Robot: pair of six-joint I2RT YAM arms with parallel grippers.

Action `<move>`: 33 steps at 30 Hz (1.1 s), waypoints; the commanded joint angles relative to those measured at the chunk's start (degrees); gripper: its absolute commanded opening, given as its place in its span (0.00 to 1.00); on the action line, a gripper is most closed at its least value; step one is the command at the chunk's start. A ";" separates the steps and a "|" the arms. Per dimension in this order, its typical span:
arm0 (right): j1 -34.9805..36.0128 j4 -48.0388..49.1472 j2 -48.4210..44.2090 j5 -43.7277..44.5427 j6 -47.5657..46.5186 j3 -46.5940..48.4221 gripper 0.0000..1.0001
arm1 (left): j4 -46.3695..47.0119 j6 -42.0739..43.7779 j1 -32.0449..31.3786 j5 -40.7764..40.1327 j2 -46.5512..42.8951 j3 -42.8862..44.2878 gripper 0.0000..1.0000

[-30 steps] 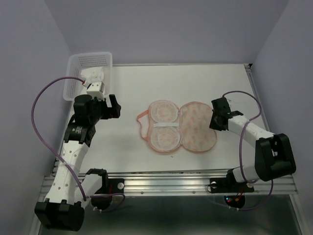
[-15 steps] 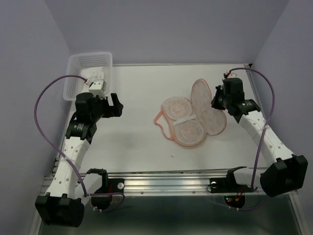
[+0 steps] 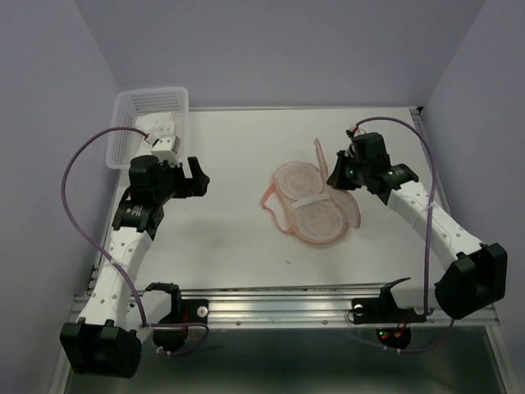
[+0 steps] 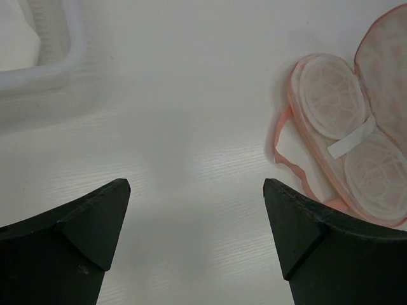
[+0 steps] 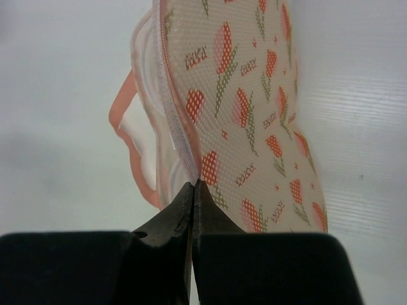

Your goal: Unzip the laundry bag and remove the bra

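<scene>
**Top view.** The laundry bag [image 3: 321, 231] is lying open on the table [image 3: 221, 246], a little right of centre. Its lower half is resting flat, while its printed upper flap is standing on edge along the right side. The right fingers [image 3: 339, 176] are pinching the rim of this flap. The flat half is empty, its two round mesh cups showing and a white band crossing between them. A pink loop [image 3: 269, 203] is trailing from the bag's left edge onto the table. The left fingers [image 3: 195, 171] are hovering well apart from the bag, to its left, near the white basket [image 3: 152, 115] in the far left corner.

**Right wrist view.** The right fingers [image 5: 193, 194] are closing tight on the pink zipper edging, with only the thin fabric between them. The flap of the laundry bag [image 5: 254, 108] is rising away from the camera.

**Left wrist view.** The left fingers [image 4: 89, 222] are spread wide and gripping nothing. The open laundry bag is appearing at the right edge and the basket's rim [image 4: 60, 57] at upper left.
</scene>
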 commanded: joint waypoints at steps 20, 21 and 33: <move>10.13 5.03 6.49 -3.11 8.10 2.84 0.08 | 4.37 -0.90 -0.19 3.26 -0.34 -2.94 0.99; 10.14 5.38 6.75 -3.20 8.36 2.49 0.09 | 4.37 -0.99 -0.19 3.34 -0.34 -3.02 0.99; 14.44 10.91 11.32 -5.75 9.95 -2.61 0.30 | 4.72 -1.08 -0.19 3.78 -0.87 -3.64 0.99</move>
